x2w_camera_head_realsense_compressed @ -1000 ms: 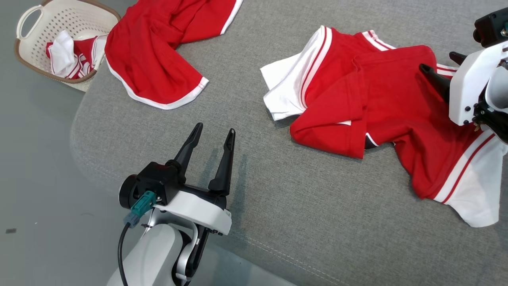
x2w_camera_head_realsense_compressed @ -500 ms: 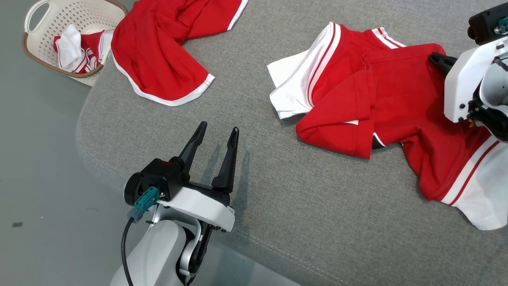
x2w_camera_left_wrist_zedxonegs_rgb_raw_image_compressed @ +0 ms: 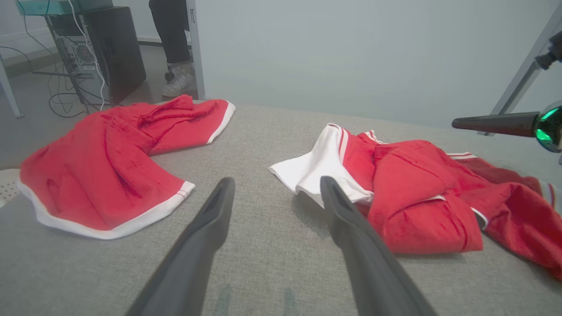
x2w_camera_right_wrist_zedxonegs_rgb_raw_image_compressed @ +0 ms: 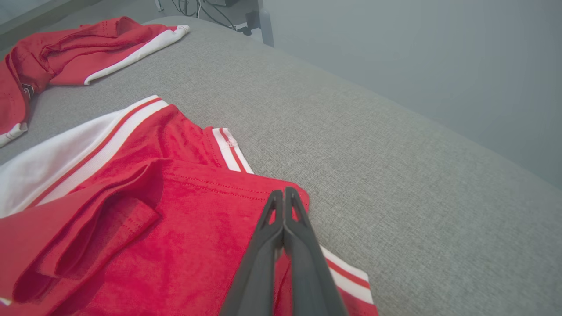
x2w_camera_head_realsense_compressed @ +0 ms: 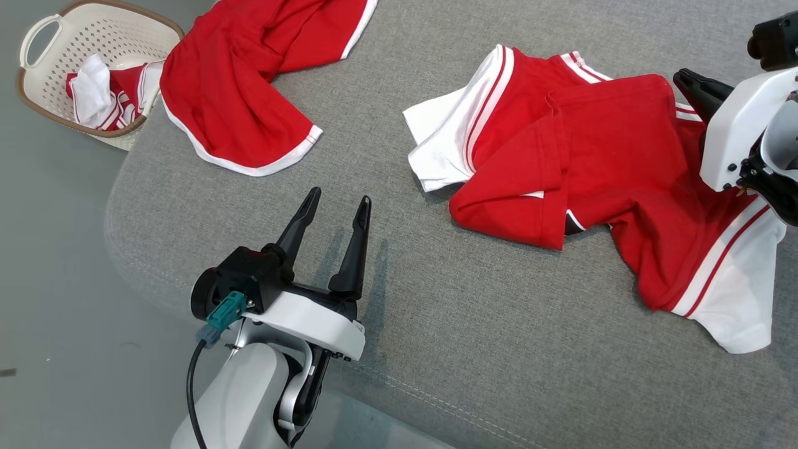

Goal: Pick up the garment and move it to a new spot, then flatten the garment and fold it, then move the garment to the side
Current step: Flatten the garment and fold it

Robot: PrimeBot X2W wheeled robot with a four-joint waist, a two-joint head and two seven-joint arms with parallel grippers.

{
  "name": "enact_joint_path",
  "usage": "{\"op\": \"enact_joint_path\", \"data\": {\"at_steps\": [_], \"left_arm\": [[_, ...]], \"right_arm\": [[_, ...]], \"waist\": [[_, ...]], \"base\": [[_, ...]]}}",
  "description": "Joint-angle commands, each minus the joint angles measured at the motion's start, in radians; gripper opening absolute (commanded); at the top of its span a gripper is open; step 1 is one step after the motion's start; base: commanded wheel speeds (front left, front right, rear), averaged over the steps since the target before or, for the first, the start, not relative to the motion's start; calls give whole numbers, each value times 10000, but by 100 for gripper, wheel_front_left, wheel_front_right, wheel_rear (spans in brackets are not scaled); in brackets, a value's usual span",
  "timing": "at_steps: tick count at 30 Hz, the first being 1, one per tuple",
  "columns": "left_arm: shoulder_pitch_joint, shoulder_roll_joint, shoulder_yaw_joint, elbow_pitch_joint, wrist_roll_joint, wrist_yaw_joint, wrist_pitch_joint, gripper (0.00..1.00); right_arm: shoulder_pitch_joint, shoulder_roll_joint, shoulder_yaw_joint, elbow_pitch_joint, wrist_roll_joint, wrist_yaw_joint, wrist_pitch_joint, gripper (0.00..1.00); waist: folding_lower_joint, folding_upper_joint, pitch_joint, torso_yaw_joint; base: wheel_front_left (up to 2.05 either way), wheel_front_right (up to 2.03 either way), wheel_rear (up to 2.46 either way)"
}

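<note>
Counter (x2w_camera_head_realsense_compressed: 474,349): grey, padded. Garment (x2w_camera_head_realsense_compressed: 598,156): red, white striped sleeves, crumpled and doubled over on the right half, one sleeve toward centre, the other near the front right edge. Second red garment (x2w_camera_head_realsense_compressed: 230,93) far left, well apart. Basket (x2w_camera_head_realsense_compressed: 87,28) off the counter's left end, more clothes inside. Left tool (x2w_camera_head_realsense_compressed: 340,195): spread wide, empty, near the front edge. Right tool (x2w_camera_right_wrist_zedxonegs_rgb_raw_image_compressed: 283,192): pinched closed on nothing, just above the garment's far right hem. Likely step: first pick-up, not yet made. Next: open the right tool, drop onto the hem, pinch one layer, lift.
</note>
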Motion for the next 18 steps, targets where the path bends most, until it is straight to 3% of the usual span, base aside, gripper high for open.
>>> {"op": "enact_joint_path", "data": {"at_steps": [1,5,6,7,8,13,18], "left_arm": [[-205,185,395,-172,73,-36,-130,100],[-207,198,438,-152,108,-60,-131,100],[-209,199,444,-150,114,-68,-131,100],[-212,200,447,-143,120,-75,-131,100],[-211,200,444,-137,130,-76,-131,100],[-180,271,479,-140,165,-43,-131,100],[-84,403,521,-210,171,66,-88,100]], "right_arm": [[-44,-64,86,-105,70,42,-146,0],[-111,-41,205,51,274,42,-393,0],[-110,-18,242,101,314,42,-446,24],[-92,12,293,143,362,42,-480,87],[-90,39,338,177,402,42,-529,100],[-13,217,566,393,441,42,-1033,100],[462,394,418,572,435,42,-2411,100]], "waist": [[0,0,-14,-27],[0,0,-52,-82],[0,0,-60,-92],[0,0,-74,-102],[0,0,-87,-113],[0,0,-211,-247],[0,0,-464,-540]], "base": [[0,0,0],[0,0,0],[0,0,0],[0,0,0],[0,0,0],[0,0,0],[0,0,0]]}}
